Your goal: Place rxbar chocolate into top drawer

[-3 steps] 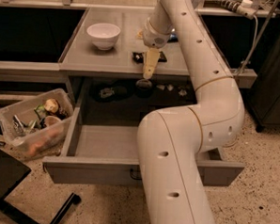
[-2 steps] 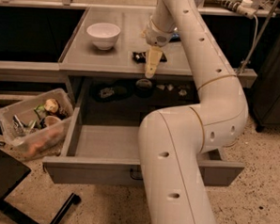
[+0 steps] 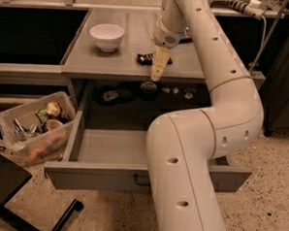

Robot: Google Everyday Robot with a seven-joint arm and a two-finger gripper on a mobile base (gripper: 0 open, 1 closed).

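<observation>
The rxbar chocolate (image 3: 144, 59), a small dark bar, lies flat on the grey counter (image 3: 89, 56) near its front edge. My gripper (image 3: 156, 75) hangs pointing down in front of the bar and covers part of its right half, with the right tip showing. I cannot tell whether it touches the bar. The top drawer (image 3: 109, 147) stands pulled wide open below the counter. Its flat front panel (image 3: 83, 178) with a small dark loop handle (image 3: 142, 180) faces the camera. My white arm covers the drawer's right half.
A white bowl (image 3: 107, 35) stands on the counter to the left. Dark objects (image 3: 109, 94) and small pale bits (image 3: 176, 90) lie at the drawer's back. A clear bin of clutter (image 3: 34, 126) sits on the floor at left, a black frame (image 3: 5, 185) below it.
My arm and gripper have shifted very slightly to the right. The bar and the drawer have not moved.
</observation>
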